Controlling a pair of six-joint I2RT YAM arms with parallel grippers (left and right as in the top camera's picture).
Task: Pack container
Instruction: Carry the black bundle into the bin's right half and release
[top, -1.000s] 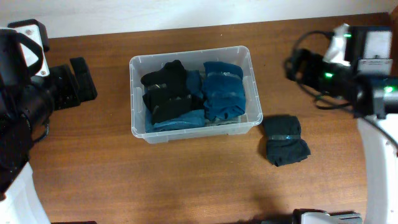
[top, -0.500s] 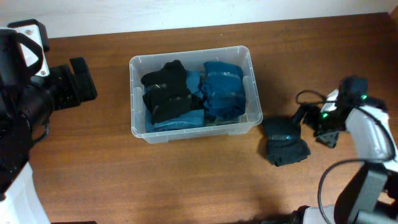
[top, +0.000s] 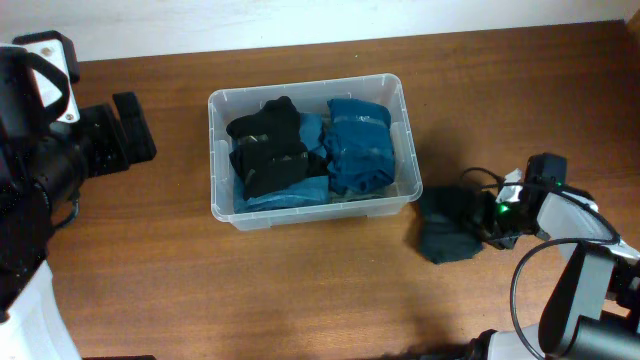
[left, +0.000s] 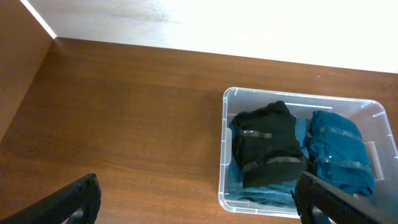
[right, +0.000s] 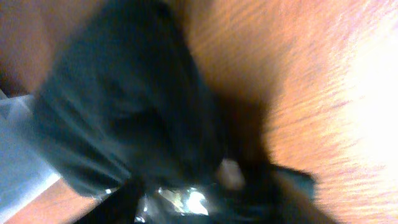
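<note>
The container, a clear plastic tub, stands mid-table and holds a black folded garment on the left and blue folded garments on the right. A dark garment bundle lies on the wood just right of the tub's front right corner. My right gripper is at its right side, low on the table. In the blurred right wrist view the bundle fills the space between the fingers of the right gripper, which are closed onto it. My left gripper hangs open left of the container.
The left arm's dark body takes up the table's left edge. A pale wall runs along the back of the brown wooden table. The right arm's cable loops near the front right.
The right arm came down from the back right to the dark bundle, and its fingers closed onto it. The bundle is squashed and nudged slightly left. The left arm has stayed still.
</note>
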